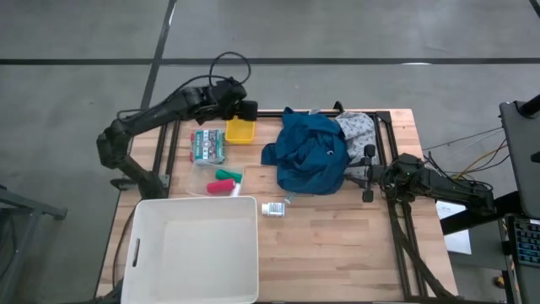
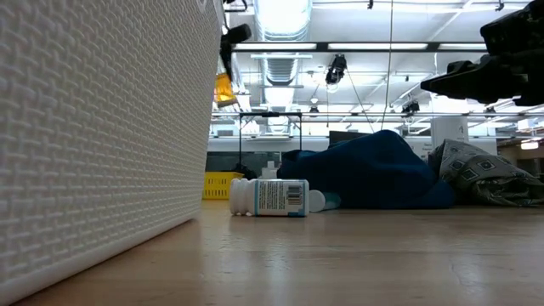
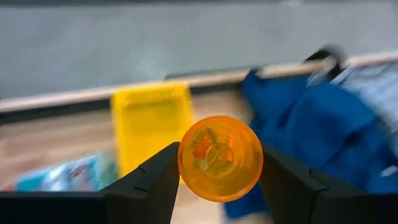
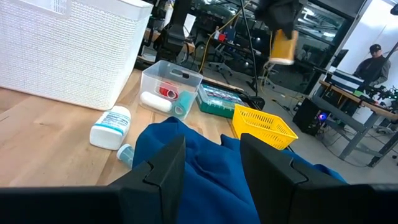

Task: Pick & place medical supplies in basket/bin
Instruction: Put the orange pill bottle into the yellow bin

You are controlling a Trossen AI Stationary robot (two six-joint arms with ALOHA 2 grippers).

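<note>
My left gripper [image 1: 245, 111] hovers over the table's far edge, above a small yellow basket [image 1: 240, 131], and is shut on an orange bottle [image 3: 219, 158]. My right gripper [image 1: 369, 174] is partly open and hangs above the table beside the right edge of the blue garment [image 1: 309, 154], its fingers spread over the blue cloth [image 4: 205, 168]. The grey speckled cloth [image 1: 358, 127] lies partly under the garment's far right side. A white bottle [image 1: 272, 209] lies on its side by the white tub [image 1: 194, 287]. Red, green and white items sit in a clear tray [image 1: 224, 181]. My left gripper pinches the orange bottle between its two fingers [image 3: 163, 180], one on each side of the round wall [image 3: 186, 163]. The bottle's round end faces the wrist camera. It is lifted clear and hangs below the gripper [image 4: 283, 45], above the yellow basket [image 4: 262, 126].
A teal packet [image 1: 207, 145] lies left of the yellow basket. The tub fills the near left corner. Bare wood stretches across the near right part of the table [image 1: 346, 253]. Black frame rails [image 1: 390, 152] run along the table's sides. A person [image 4: 375, 59] stands in the room beyond.
</note>
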